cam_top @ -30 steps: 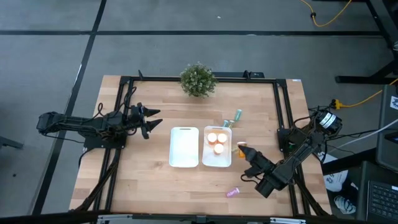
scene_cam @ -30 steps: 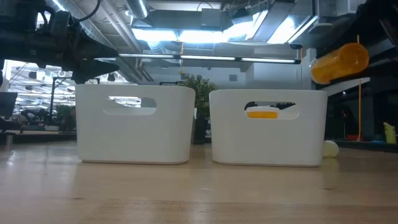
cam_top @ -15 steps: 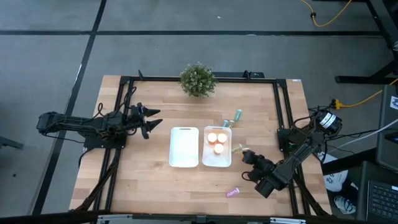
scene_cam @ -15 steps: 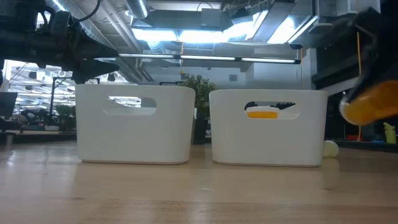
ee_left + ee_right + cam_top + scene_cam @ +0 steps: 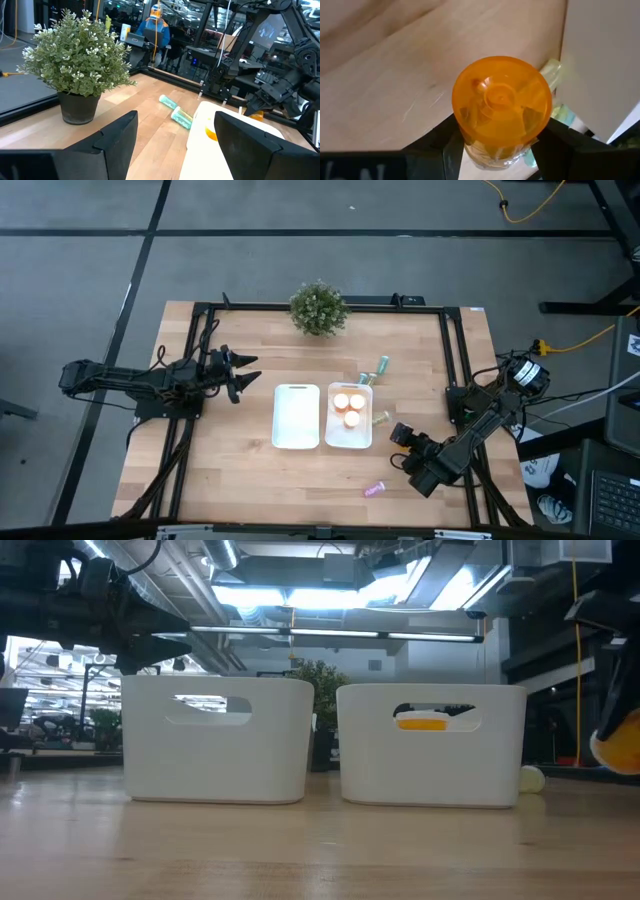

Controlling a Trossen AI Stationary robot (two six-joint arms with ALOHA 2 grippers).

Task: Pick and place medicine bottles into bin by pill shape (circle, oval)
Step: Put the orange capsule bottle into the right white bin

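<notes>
My right gripper (image 5: 398,434) hangs just right of the right white bin (image 5: 349,442), shut on an orange medicine bottle (image 5: 501,105). That bottle also shows at the low view's right edge as an orange bottle (image 5: 620,750). The right bin holds orange bottles (image 5: 350,408); the left bin (image 5: 296,416) shows white inside. A pale bottle (image 5: 380,418) lies on the table against the right bin's side. Two teal bottles (image 5: 374,371) lie behind that bin and a pink bottle (image 5: 374,489) near the front. My left gripper (image 5: 243,374) waits open at the table's left. My right gripper pinches the orange bottle's side wall (image 5: 465,135) between its two fingers (image 5: 445,147), one on each side. The fingers slant down toward the table. The bottle's round orange end (image 5: 497,97) faces the wrist camera, and the bottle is lifted clear of the table.
A potted plant (image 5: 318,308) stands at the table's far edge. A black frame (image 5: 455,370) runs along the table's sides. Bare wood lies in front of the bins and between the left gripper and the left bin.
My right gripper has tipped downward beside the right bin, still shut on the orange bottle. The bottle has sunk lower with it and now shows only at the low view's right edge.
</notes>
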